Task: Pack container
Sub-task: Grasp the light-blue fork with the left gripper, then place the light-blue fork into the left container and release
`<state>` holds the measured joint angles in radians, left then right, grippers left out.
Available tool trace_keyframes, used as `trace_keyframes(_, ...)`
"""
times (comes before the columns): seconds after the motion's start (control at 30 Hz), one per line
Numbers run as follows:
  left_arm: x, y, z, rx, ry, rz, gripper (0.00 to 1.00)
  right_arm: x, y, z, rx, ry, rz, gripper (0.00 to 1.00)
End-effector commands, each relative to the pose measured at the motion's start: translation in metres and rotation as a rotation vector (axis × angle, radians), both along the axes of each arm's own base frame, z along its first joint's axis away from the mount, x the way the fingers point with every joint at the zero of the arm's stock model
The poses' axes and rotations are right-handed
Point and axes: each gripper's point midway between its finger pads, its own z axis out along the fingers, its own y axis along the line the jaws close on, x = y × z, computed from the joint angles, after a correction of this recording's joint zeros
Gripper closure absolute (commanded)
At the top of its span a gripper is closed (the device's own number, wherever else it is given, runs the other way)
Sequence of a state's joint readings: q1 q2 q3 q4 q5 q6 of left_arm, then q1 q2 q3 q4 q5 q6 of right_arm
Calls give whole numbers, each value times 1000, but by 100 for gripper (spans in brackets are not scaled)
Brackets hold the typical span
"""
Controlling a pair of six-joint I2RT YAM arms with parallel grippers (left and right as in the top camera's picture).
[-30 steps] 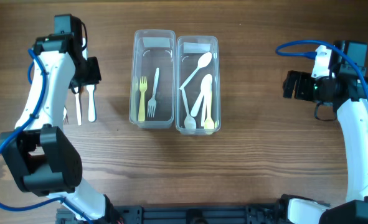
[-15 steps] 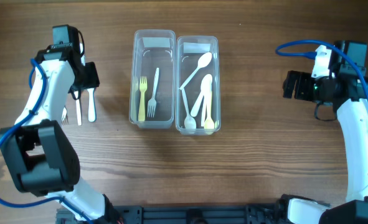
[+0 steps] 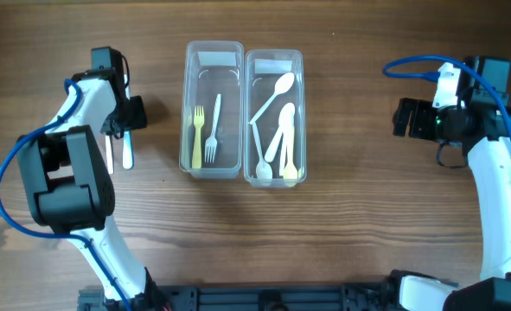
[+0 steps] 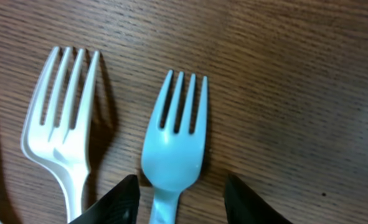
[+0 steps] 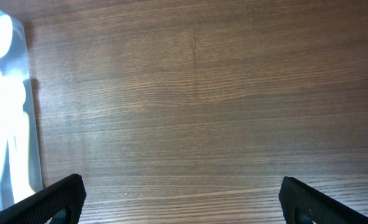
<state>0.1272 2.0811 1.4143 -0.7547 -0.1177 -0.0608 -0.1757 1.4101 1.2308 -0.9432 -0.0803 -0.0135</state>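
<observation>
Two forks flat on the table [image 4: 296, 74] at far left, tines pointing away from the wrist camera: white fork [image 4: 60, 134] on the left of that view, pale fork [image 4: 174, 146] just beside it, not touching. Left gripper [image 4: 180, 199] low over the pale fork, fingers [image 4: 118, 199] parted narrowly, one on either side of the handle with a sliver of gap on each flank (no contact visible, nothing clamped). Next rightward, seen from overhead, left container [image 3: 229, 86], clear plastic, holding a yellow fork [image 3: 196, 138] and a slim fork [image 3: 214, 121] side by side, both lengthwise. Just beside it, right container [image 3: 274, 53], likewise clear, holding several spoons [image 3: 283, 85] in white and pale yellow, overlapping; exact count hard to tell. Well apart to the right, over bare wood, right gripper [image 5: 180, 202], spread wide, dark fingertips [image 5: 47, 202] at the two lower corners of its wrist view, only table between them, the spoon container's end at that view's left margin.
</observation>
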Motion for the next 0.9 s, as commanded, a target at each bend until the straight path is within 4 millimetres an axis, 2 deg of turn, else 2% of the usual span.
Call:
trace_keyframes(0.0,-19,-3,-35,-34,98,8,77,-1,-2,-2,-16,6,5,0)
trace_keyframes(0.03,-20,-3,-35,-33,100,8,87,-1,-2,-2,-15,6,5,0)
trace_keyframes(0.07,-21,-3,-35,-34,104,8,92,-1,-2,-2,-16,6,5,0)
trace_keyframes(0.27,-23,-4,-29,-35,112,8,94,-1,-2,-2,-15,6,5,0)
trace_keyframes(0.4,-19,-3,-9,-31,90,8,96,-1,-2,-2,-16,6,5,0)
trace_keyframes(0.57,-1,0,54,-15,-22,19,96,-1,-2,-2,-15,6,5,0)
trace_keyframes(0.63,3,0,85,-16,-85,52,96,-1,-2,-2,-16,6,5,0)
trace_keyframes(0.73,4,-6,119,-19,-162,44,96,-1,-2,-2,-15,6,5,0)
trace_keyframes(0.77,2,-13,133,-30,-190,30,96,-1,-2,-2,-15,6,5,0)
trace_keyframes(0.87,-4,-52,163,-134,-249,-47,96,-1,-2,-2,-15,6,5,0)
